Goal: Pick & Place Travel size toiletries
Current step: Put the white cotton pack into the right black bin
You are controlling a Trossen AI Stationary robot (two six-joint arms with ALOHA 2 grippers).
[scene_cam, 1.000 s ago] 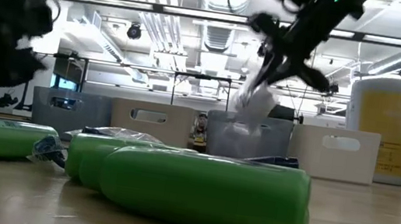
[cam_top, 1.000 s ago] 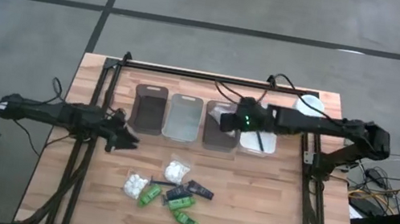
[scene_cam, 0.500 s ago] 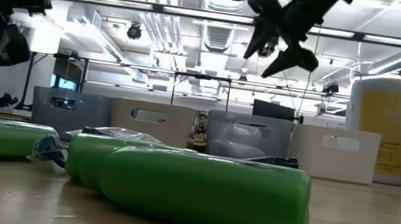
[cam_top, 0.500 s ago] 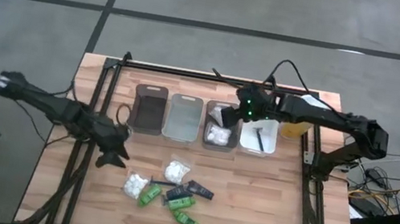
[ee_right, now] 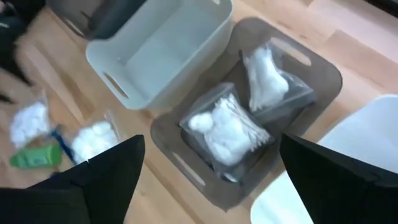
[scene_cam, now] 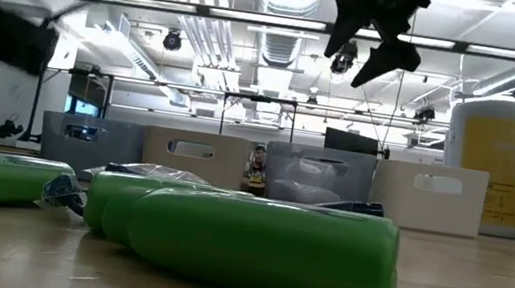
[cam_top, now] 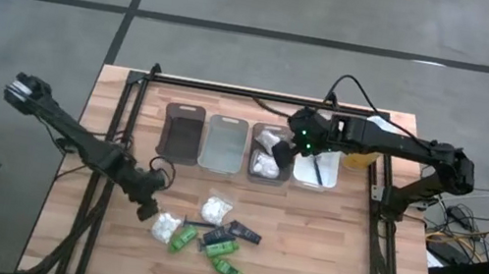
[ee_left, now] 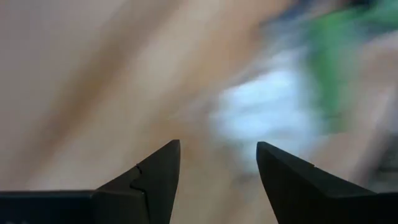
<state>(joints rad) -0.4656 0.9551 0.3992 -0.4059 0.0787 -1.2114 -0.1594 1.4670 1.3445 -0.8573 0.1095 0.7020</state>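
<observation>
The travel size toiletries lie in a pile near the table's front: white packets (cam_top: 215, 209) (cam_top: 166, 226), green bottles (cam_top: 183, 238) (cam_top: 227, 271), a dark tube (cam_top: 244, 232) and a thin black stick (cam_top: 195, 221). Two more white packets (ee_right: 221, 127) (ee_right: 267, 74) lie in the grey tray (cam_top: 267, 173). My right gripper (cam_top: 288, 144) hangs open above that tray, with nothing between its fingers (ee_right: 106, 177). My left gripper (cam_top: 150, 204) stands open just left of the pile, facing the nearest white packet (ee_left: 273, 106), which shows blurred ahead of it.
Four trays stand in a row at the back: dark (cam_top: 180, 132), clear (cam_top: 223, 144), grey, white (cam_top: 316, 172). A tall yellow cylinder (scene_cam: 485, 161) stands at the back right, partly under my right arm. Bare wood lies right of the pile.
My right gripper has opened and let go of a white packet, which has fallen into the grey tray; the gripper has then risen a little. My left gripper has swung from the table's left side toward the near edge and the pile, and has come down.
</observation>
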